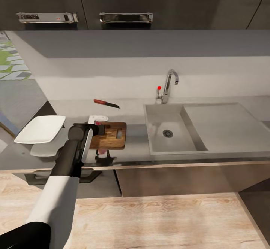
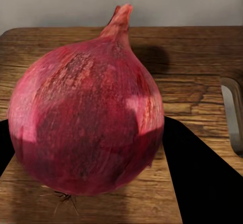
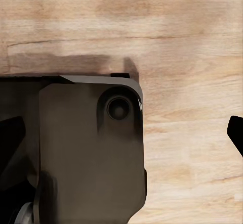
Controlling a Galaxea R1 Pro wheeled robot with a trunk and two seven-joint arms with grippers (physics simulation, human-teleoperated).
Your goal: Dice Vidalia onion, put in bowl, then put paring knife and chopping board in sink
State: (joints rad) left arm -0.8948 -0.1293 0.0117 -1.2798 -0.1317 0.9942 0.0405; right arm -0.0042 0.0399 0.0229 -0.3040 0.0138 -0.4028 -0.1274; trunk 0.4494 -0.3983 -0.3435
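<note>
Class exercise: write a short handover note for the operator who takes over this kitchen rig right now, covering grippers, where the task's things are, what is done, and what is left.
Left gripper: shut on the Vidalia onion, over the chopping board.
Right gripper: state unclear; it points at the wooden floor.
Paring knife: on the countertop, behind the board.
Bowl: left of the board.
Sink: nothing in the basin.
Done: onion out of the sink.
Left: dice it, fill the bowl, put knife and board in the sink.
</note>
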